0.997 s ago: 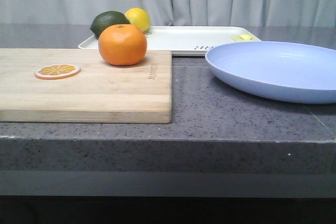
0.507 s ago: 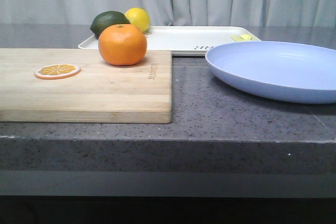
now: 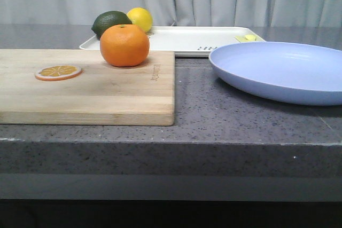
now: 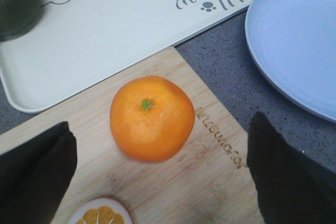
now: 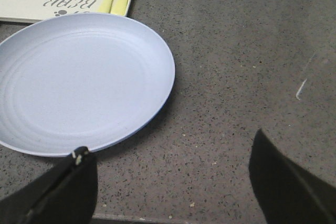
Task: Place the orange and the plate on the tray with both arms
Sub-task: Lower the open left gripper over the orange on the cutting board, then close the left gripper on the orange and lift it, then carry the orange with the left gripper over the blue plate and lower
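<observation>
Orange (image 4: 152, 118) sits between spread left gripper (image 4: 157, 177) fingers (image 4: 34, 174); untouched.

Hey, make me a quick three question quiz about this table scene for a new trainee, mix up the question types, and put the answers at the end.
1. True or false: the orange already sits on the tray.
2. Multiple choice: what rests on the cutting board beside the orange? A) a knife B) an orange slice C) a spoon
3. Fill in: the left claw hangs wide open above the ____.

Key:
1. False. It rests on the cutting board, in front of the tray.
2. B
3. orange. The right claw is also open, near the plate, which lies on the countertop.
</observation>
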You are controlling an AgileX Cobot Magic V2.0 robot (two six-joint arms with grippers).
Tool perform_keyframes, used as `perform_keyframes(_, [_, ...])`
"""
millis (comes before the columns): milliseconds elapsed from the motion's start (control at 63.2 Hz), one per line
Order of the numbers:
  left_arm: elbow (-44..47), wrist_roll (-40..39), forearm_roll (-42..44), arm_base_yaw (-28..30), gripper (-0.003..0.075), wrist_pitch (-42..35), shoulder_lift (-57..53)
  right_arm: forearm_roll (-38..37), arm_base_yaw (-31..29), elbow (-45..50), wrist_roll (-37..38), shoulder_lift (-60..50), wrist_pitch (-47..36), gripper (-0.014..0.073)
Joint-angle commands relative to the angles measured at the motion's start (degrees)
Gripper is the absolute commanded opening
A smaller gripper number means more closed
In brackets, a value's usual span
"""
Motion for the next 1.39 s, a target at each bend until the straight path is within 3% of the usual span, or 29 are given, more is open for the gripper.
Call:
perform_keyframes(0, [-4.66, -0.04, 0.13, -0.61, 0.0642, -3.44, 2.20, 0.12, -0.39, -1.96, -0.65, 0.85, -3.93, 0.0599])
perform_keyframes(380, [-13.37, -0.04, 5.01, -0.61, 0.0642, -0.02, 15.02, 0.12, -0.39, -1.96, -0.65, 0.85, -3.70, 0.0596])
perform_keyframes(776, [-13.52, -0.14, 4.77, -0.61, 0.0638, 1.51, 18.13, 0.12, -0.39, -1.96, -0.65, 0.85, -3.70, 0.0596])
perform_keyframes(823, [-13.52, -0.14, 4.77, -0.61, 0.0624, 1.97, 18.13, 0.12, -0.39, -1.96, -0.65, 0.85, -3.70, 0.0596])
perform_keyframes(1013, [-13.52, -0.14, 4.77, -0.61, 0.0453, 2.11, 18.13, 0.12, -0.39, -1.96, -0.65, 0.85, -3.70, 0.0596])
perform_keyframes(1203, [-15.28, -0.14, 3.36, -1.18, 0.0446, 3.54, 18.13, 0.12, -0.39, -1.96, -0.65, 0.85, -3.62, 0.0596])
perform_keyframes(1377, [-21.17, -0.14, 3.36, -5.38, 0.0446, 6.76, 18.13, 0.12, -0.39, -1.96, -0.65, 0.85, -3.58, 0.0596])
